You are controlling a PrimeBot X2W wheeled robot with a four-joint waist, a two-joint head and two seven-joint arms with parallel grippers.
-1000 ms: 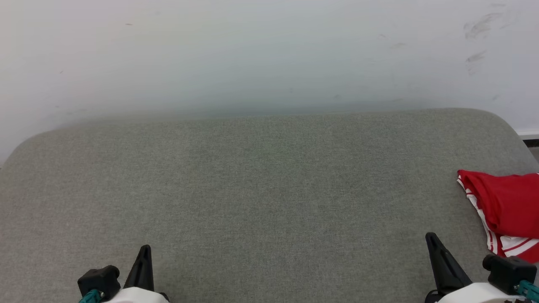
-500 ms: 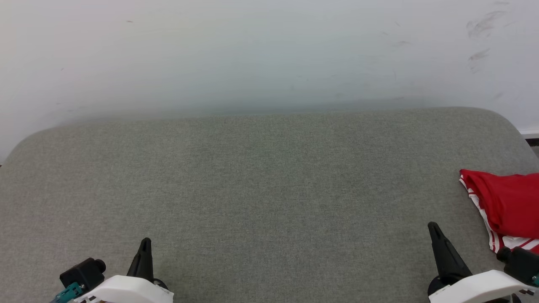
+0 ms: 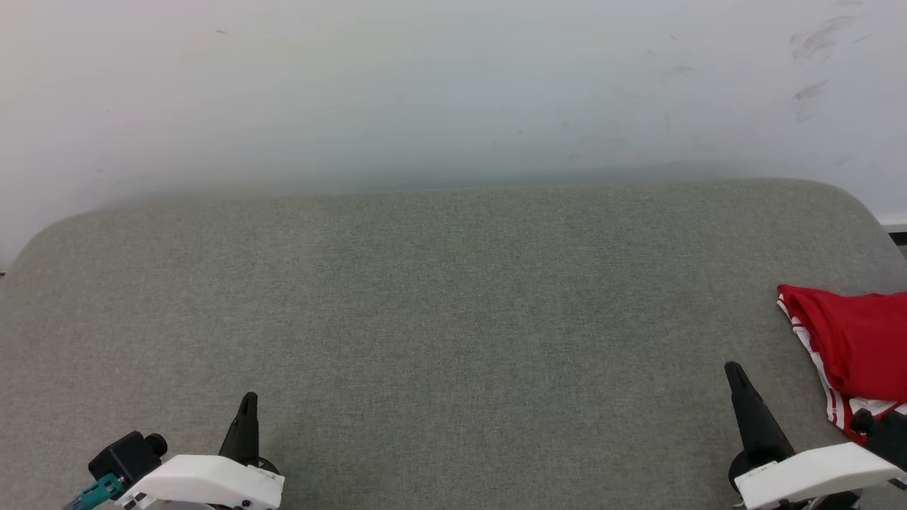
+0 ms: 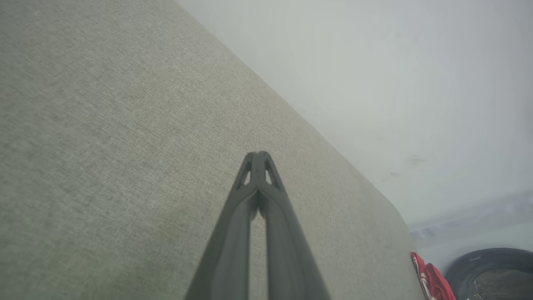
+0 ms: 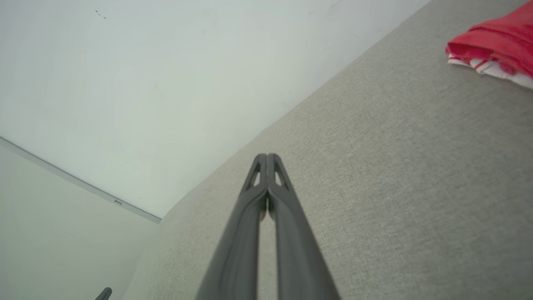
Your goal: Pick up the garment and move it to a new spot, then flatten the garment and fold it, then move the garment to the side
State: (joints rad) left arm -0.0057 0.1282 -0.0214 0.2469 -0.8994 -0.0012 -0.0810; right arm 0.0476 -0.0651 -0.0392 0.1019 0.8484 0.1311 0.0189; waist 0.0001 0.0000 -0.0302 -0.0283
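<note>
A: Position of the garment (image 3: pixel 854 340)?
B: Bunched at the far right of the grey cushion (image 3: pixel 453 319), red folds uppermost, with red-and-white striped trim and a strip of white along the left edge. Cut off by the right border of the head view.
A: Relation to the right gripper (image 3: pixel 731 368)?
B: Just beside it, with the dark fingers apart from the cloth, pointing up the view to the left of the trim.
A: Jaw state, right?
B: Closed, tips pressed together, seen along their length in the right wrist view above bare cushion fabric.
A: And the left gripper (image 3: pixel 248 398)?
B: At lower left, well apart from the garment. Likewise closed tip to tip, with a narrow slit lower down between the fingers.
A: Background?
B: Pale wall (image 3: pixel 453 85) behind the cushion's rounded far edge, with faint scuffs at upper right.
</note>
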